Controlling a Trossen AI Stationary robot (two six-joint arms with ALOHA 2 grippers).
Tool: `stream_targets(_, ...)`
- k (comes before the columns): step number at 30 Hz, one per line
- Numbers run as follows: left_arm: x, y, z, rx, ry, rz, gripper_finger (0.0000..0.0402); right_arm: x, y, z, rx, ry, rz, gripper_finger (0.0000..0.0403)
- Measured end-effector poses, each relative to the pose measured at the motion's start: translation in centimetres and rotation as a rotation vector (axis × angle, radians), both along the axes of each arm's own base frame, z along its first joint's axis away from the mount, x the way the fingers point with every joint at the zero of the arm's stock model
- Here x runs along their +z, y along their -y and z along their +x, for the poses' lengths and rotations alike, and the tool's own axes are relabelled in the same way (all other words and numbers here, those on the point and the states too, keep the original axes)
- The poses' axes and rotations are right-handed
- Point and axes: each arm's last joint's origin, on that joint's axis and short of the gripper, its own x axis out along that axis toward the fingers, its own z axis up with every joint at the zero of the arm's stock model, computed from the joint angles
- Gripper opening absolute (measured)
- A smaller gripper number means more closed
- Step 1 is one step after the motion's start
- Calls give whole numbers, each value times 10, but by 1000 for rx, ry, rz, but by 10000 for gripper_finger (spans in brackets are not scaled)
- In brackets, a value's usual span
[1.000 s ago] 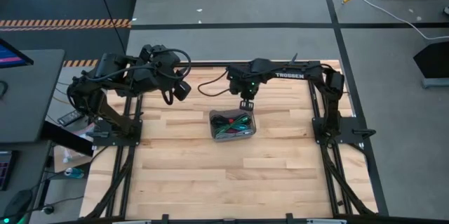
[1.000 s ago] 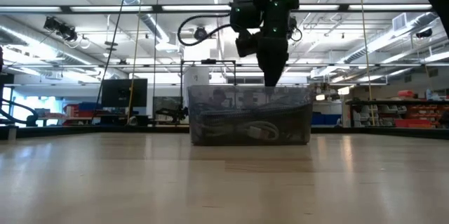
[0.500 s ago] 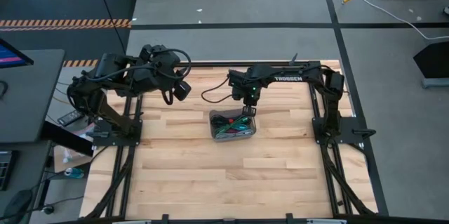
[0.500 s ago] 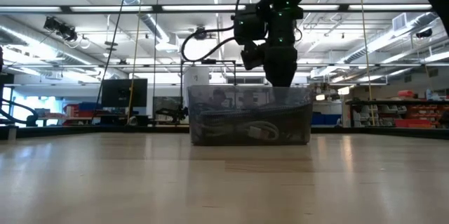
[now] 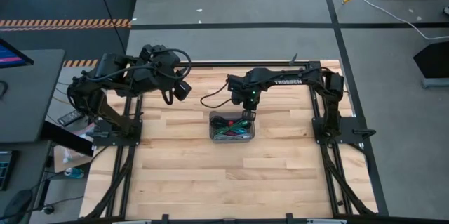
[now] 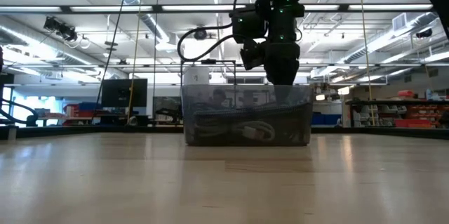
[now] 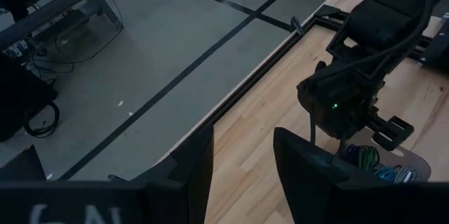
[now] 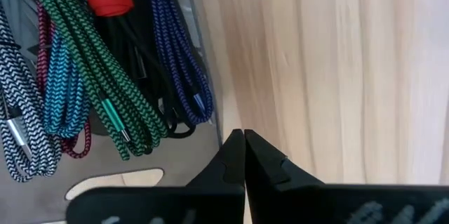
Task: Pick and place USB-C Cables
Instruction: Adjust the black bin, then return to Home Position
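— So, what do we struggle to see?

— Plenty. From the low view, the tray (image 6: 247,115) has smoky walls, and we make out only a pale loop and dark strands inside; the right gripper's tips sink behind its far rim. From above, the right gripper (image 5: 247,116) covers the tray's two o'clock corner, so we lose the cables under it.

— And the USB-C Cables (image 8: 105,69) themselves?

— They all lie bundled in the tray, near the table's (image 5: 210,175) middle, toward twelve o'clock. In the right wrist view we count green, blue-purple, teal, magenta and a black-and-white braid, plus a black one with a red tie; several run off the frame's edge.

— How do the right fingers stand?

— We see them pressed together with nothing between, tips at the tray's edge, beside the blue braid.

— The left gripper (image 7: 242,164)?

— Parked at the table's ten o'clock corner, fingers apart, empty.

— Any writing?

— We read "TROSSEN" in white on the right forearm (image 5: 287,80); pale lettering on the wrist housings is cut off.
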Motion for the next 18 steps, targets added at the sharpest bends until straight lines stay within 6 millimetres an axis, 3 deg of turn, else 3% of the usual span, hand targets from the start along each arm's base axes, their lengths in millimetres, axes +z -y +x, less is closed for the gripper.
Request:
stream_targets(5,0,0,0,0,0,0,156,4,6,-4,-20,-4,-8,0)
stream_targets(9,0,0,0,-16,-20,15,156,21,5,-10,-25,42,-33,0)
stream_targets(12,0,1,0,-34,-38,27,156,44,-1,-15,-33,102,-71,0)
stream_targets(18,0,13,-1,-192,-114,38,156,112,-12,-46,-65,347,-148,0)
